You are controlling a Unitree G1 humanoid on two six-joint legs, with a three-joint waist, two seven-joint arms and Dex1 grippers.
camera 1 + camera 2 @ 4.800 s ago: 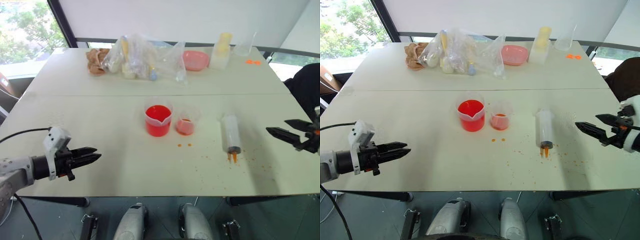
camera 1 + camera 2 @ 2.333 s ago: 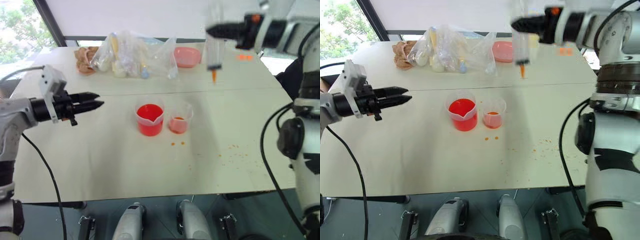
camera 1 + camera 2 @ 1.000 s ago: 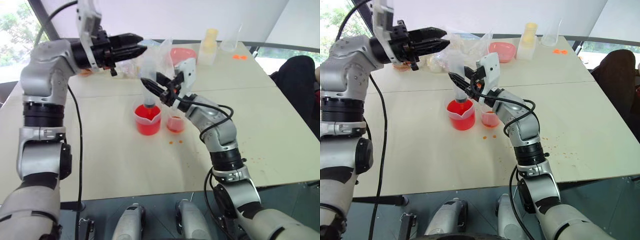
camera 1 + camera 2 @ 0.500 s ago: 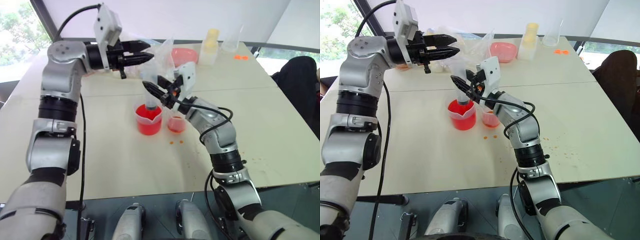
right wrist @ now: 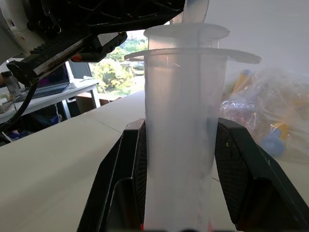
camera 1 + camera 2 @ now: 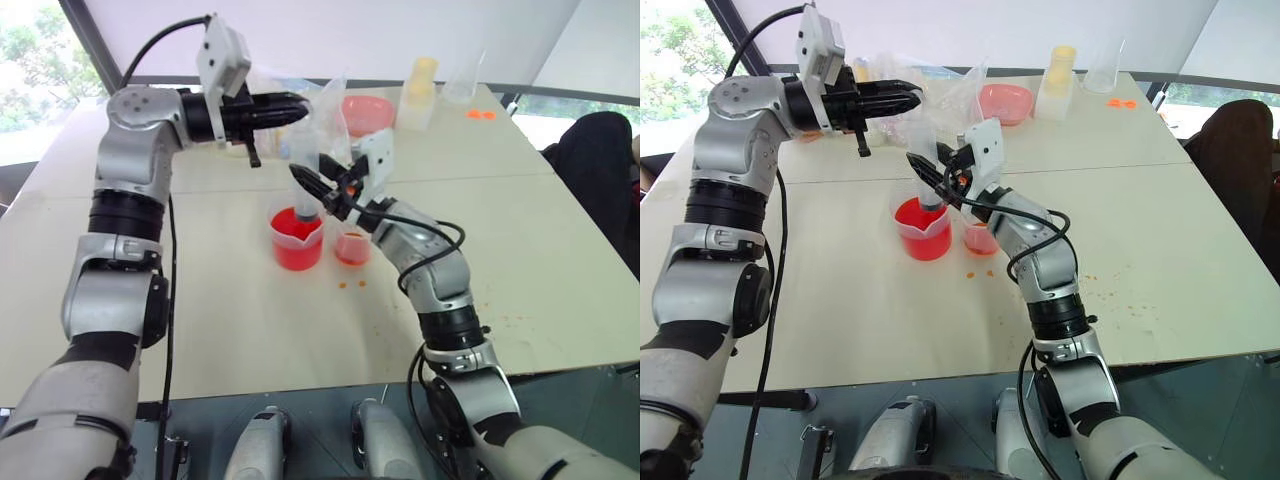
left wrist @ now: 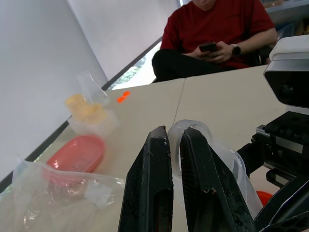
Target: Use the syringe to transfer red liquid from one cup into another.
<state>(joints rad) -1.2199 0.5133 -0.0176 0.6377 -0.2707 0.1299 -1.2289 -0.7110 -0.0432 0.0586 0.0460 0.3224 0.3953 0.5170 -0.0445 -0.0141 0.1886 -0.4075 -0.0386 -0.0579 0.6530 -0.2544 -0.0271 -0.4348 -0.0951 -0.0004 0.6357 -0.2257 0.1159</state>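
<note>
Now the syringe (image 6: 305, 172) stands upright over the beaker (image 6: 296, 240), its nozzle dipped into the red liquid (image 6: 921, 217) there. The right gripper (image 6: 320, 190) clamps the barrel between its two black fingers, one on each side, as the right wrist view shows close up (image 5: 178, 145). The left gripper (image 6: 300, 108) reaches in level from the left at the syringe's top; its fingers (image 7: 152, 193) are closed to a narrow slit, pinching the ring-shaped plunger handle (image 7: 190, 130) at the syringe's top.

Just right of the beaker, nearly touching it, sits the small cup (image 6: 352, 244) with a little pinkish-red liquid in its bottom. Orange drops (image 6: 352, 285) dot the table (image 6: 220, 330) just near of the cup, and fine specks (image 6: 1110, 290) lie farther right.

At the far side of the table lie clear plastic bags (image 6: 950, 95), a pink dish (image 6: 368, 112), a pale yellow container (image 6: 419, 82) and a clear flask (image 6: 460, 85), with two small orange bits (image 6: 478, 114) beside it. In the left wrist view a person in a red shirt (image 7: 215, 24) sits beyond the table, holding a phone.
</note>
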